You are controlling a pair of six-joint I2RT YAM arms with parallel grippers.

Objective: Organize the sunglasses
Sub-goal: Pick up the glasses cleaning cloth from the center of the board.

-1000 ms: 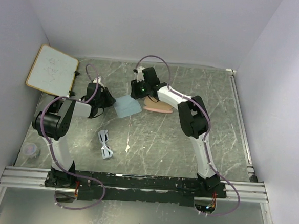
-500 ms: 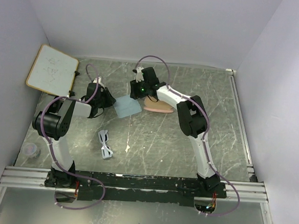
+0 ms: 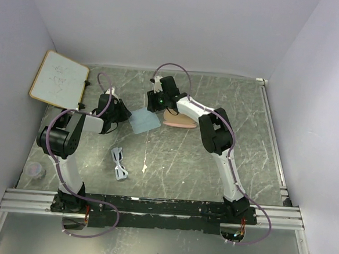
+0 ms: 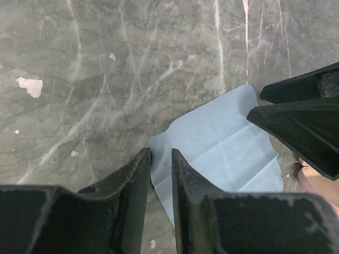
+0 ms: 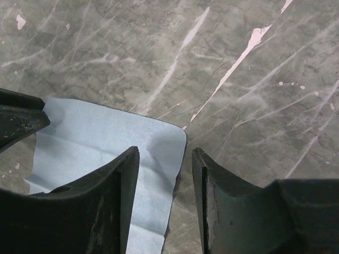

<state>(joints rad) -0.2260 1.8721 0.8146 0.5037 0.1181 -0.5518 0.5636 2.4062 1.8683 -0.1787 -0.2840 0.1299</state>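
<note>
The white-framed sunglasses (image 3: 119, 163) lie on the grey marbled counter (image 3: 184, 163) in front of the left arm's base, well apart from both pincers. Farther back a light blue cloth (image 3: 144, 121) lies flat just beside a tan-pink case (image 3: 181, 122). The left pincer (image 4: 161, 156) sits at one corner of the cloth, its jaws a narrow slit apart and clamping nothing, while the right pincer (image 5: 165, 156) straddles a neighbouring corner, roughly half open and empty.

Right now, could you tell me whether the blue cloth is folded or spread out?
Spread out: the cloth lies flat on the table as one sheet, with only faint crease lines across it.
</note>
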